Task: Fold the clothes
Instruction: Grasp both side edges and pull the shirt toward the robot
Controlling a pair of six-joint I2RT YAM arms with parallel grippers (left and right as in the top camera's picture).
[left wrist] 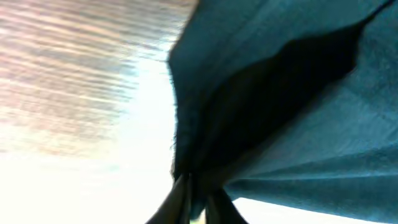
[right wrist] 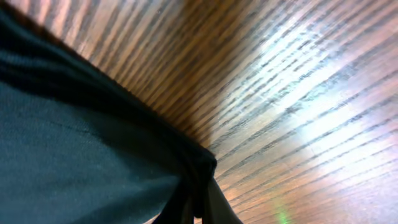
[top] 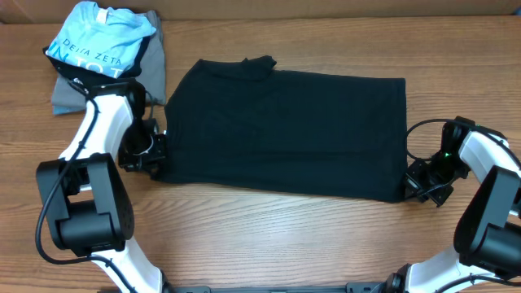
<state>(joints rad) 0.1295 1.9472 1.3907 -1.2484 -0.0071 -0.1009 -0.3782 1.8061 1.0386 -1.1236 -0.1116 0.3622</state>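
The clothes (top: pixel 285 130), a plain black T-shirt, lie flat as a wide rectangle in the middle of the table, collar at the far left. At the shirt's near left corner my left gripper (top: pixel 159 163) is shut on the cloth. In the left wrist view the dark fabric (left wrist: pixel 298 112) bunches into that gripper (left wrist: pixel 199 199). At the near right corner my right gripper (top: pixel 411 185) pinches the hem. In the right wrist view the cloth (right wrist: pixel 74 143) gathers into a knot between the shut fingers of that gripper (right wrist: pixel 198 199).
A light blue shirt with white lettering (top: pixel 98 41) lies on a grey folded shirt (top: pixel 151 65) at the back left, close to my left arm. Bare wooden table (top: pixel 269 236) runs along the front, below the black shirt.
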